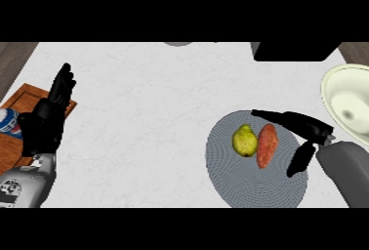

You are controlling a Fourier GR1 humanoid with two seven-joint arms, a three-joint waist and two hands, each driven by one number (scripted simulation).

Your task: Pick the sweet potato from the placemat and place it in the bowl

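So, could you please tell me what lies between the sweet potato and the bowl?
In the head view, the open right hand lies between the sweet potato and the bowl, at the right edge of the placemat.

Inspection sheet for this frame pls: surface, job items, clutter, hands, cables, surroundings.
Surface: white marble counter, grey round placemat on it.
Job's things: sweet potato on placemat; cream bowl at right edge.
Clutter: yellow fruit beside sweet potato; can on wooden board, left.
Hands: right hand open over placemat, by sweet potato; left hand open, resting at left.
Cables: nothing seen.
Surroundings: black object at top edge.
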